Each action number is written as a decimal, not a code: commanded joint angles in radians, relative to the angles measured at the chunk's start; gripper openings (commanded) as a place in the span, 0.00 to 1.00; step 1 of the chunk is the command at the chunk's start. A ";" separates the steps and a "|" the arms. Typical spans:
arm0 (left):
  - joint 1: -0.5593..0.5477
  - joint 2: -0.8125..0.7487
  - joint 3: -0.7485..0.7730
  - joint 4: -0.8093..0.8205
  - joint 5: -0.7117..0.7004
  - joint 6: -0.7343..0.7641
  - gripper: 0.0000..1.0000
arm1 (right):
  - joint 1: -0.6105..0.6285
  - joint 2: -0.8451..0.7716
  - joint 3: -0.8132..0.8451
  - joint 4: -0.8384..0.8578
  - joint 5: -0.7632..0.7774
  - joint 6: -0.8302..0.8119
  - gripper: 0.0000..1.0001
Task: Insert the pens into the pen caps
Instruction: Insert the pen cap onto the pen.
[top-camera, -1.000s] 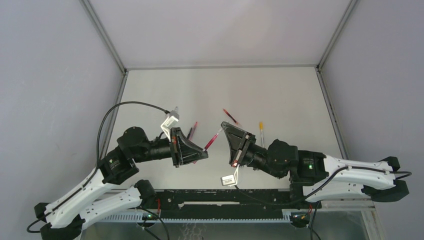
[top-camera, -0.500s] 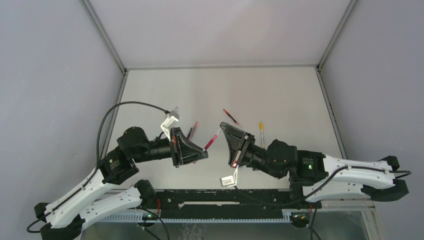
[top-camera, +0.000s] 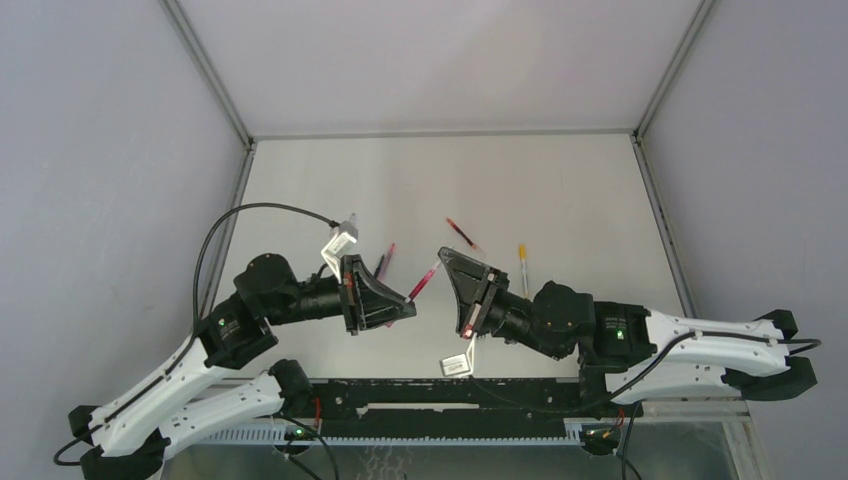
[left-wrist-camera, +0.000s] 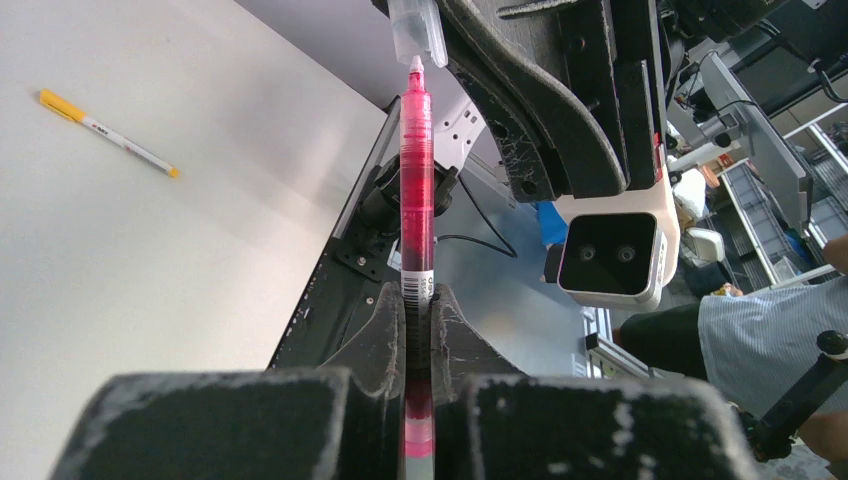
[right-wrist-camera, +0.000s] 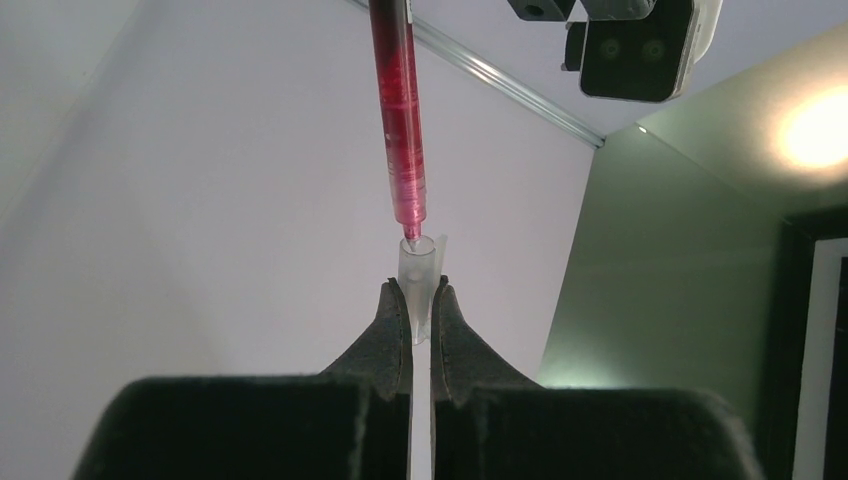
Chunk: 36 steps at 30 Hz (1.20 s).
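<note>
Above the white table (top-camera: 560, 190), the left gripper (left-wrist-camera: 418, 300) is clamped on the rear of a slim stick pen with a clear barrel and pink ink (left-wrist-camera: 417, 180). The right gripper (right-wrist-camera: 418, 295) pinches a short translucent plastic cap (right-wrist-camera: 417, 265) by its lower part, open mouth facing the pen. The pen's tip sits right at that mouth, and the two are roughly in line, so the insertion appears barely begun. The next move calls for a straight push along the shared axis, both grips firm, until the cap seats. A yellow-ended pen (top-camera: 522, 262) and a red pen (top-camera: 460, 232) lie on the table beyond.
</note>
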 joint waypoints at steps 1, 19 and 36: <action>-0.006 -0.005 -0.017 0.048 -0.002 -0.004 0.00 | 0.016 0.006 0.042 0.009 0.019 -0.108 0.00; -0.006 -0.012 -0.042 0.113 -0.066 -0.085 0.00 | 0.024 0.058 0.041 -0.005 0.083 -0.132 0.00; -0.006 0.002 -0.038 0.141 -0.040 -0.098 0.00 | 0.041 0.039 0.042 -0.099 -0.006 -0.143 0.00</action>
